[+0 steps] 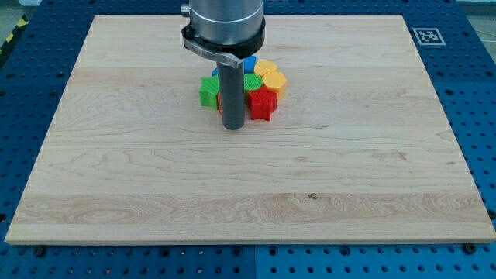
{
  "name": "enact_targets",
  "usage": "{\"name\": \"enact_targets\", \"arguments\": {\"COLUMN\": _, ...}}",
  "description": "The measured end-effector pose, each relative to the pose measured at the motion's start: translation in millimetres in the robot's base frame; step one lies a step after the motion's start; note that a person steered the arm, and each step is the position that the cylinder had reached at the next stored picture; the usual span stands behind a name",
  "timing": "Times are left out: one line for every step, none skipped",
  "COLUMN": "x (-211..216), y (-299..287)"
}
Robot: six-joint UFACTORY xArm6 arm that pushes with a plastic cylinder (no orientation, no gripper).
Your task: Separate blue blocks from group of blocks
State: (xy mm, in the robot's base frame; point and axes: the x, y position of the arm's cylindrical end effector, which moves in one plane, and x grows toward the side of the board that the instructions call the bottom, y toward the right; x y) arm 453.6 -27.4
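Note:
A tight group of blocks sits at the board's upper middle. A green star-like block is at its left. A red star block is at its bottom right. A green block and yellow blocks lie above it. A blue block peeks out at the group's top, mostly hidden by the arm, and a sliver of blue shows at the upper left. My tip rests just below the group, between the green star and the red star.
The wooden board lies on a blue perforated table. A black-and-white marker tag sits off the board's top right corner. The arm's body hides the group's middle.

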Motion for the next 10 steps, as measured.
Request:
{"name": "enact_targets", "arguments": {"x": 0, "y": 0}}
{"name": "enact_targets", "arguments": {"x": 0, "y": -21}}
{"name": "enact_targets", "arguments": {"x": 0, "y": -51}}
{"name": "enact_targets", "arguments": {"x": 0, "y": -70}}
{"name": "enact_targets", "arguments": {"x": -8, "y": -81}}
{"name": "enact_targets", "arguments": {"x": -35, "y": -81}}
{"name": "enact_targets", "arguments": {"x": -59, "y": -66}}
{"name": "enact_targets", "arguments": {"x": -83, "y": -43}}
{"name": "enact_targets", "arguments": {"x": -101, "y": -7}}
{"name": "enact_targets", "arguments": {"x": -122, "y": 40}}
